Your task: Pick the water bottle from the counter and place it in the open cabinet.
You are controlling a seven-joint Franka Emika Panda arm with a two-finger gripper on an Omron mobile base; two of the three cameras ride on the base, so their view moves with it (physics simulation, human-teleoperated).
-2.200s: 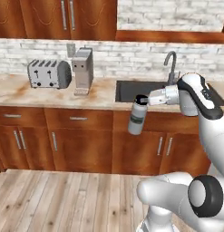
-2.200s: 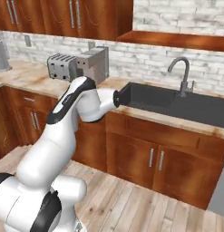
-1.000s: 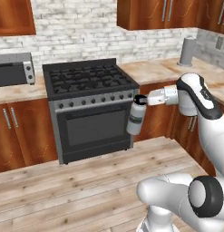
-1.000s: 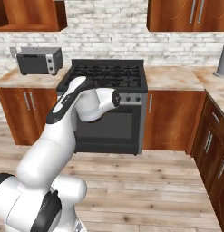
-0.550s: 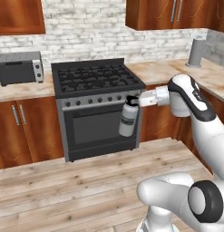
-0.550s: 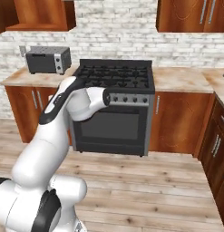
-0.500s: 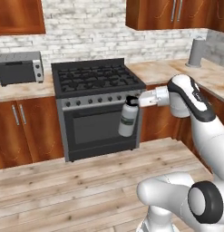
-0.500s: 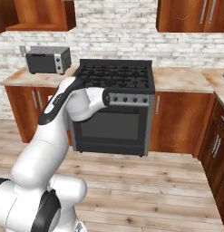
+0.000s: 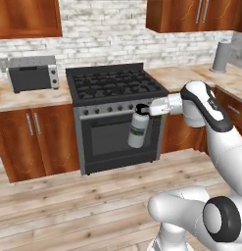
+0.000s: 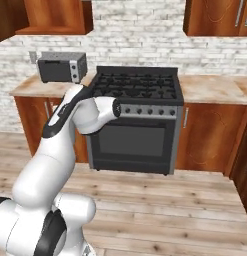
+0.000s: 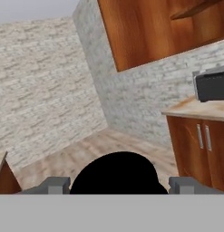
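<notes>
A kitchen with a pale brick wall (image 9: 108, 34) and a light wood plank floor (image 9: 68, 206). A black gas stove (image 9: 115, 115) stands between reddish-brown base cabinets (image 9: 29, 142) under a beige marble surface (image 10: 215, 90). A grey toaster oven (image 9: 32, 73) sits left of the stove. Wooden wall cabinets (image 9: 191, 14) hang above.

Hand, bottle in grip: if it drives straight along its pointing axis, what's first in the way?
The hand holds the water bottle and points left. Probably nothing near: the hand view shows open floor, then the brick wall. Depth is unclear.
</notes>
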